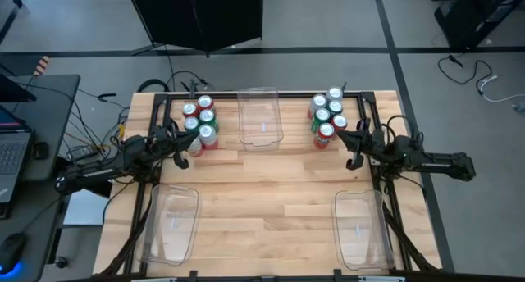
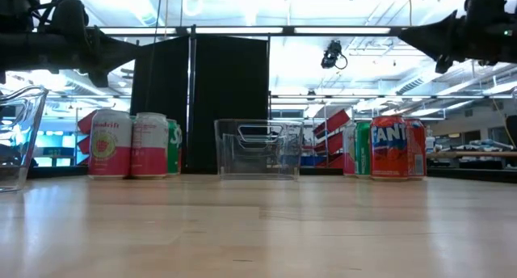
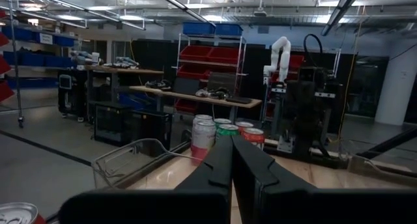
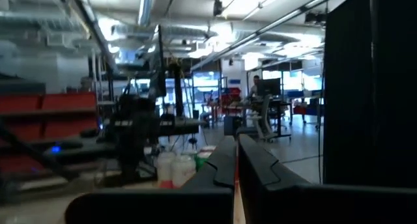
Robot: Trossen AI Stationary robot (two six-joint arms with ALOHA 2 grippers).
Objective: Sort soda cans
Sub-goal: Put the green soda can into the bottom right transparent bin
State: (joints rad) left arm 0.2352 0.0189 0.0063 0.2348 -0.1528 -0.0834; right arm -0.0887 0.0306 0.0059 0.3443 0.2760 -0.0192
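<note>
Two clusters of soda cans stand upright on the wooden table. One cluster (image 1: 199,123) is at the far left, the other (image 1: 327,116) at the far right; each mixes red, green and silver/white cans. In the low view they show as the left cluster (image 2: 133,145) and the right cluster (image 2: 388,148). My left gripper (image 1: 182,155) is shut and empty, just near of the left cluster. My right gripper (image 1: 353,155) is shut and empty, just near and right of the right cluster. Both hang above the table.
A clear plastic bin (image 1: 261,116) stands at the far middle between the clusters. Two more clear bins stand at the near left (image 1: 171,225) and near right (image 1: 362,229). Bare wood lies in the table's middle. A desk with a laptop (image 1: 12,151) stands left of the table.
</note>
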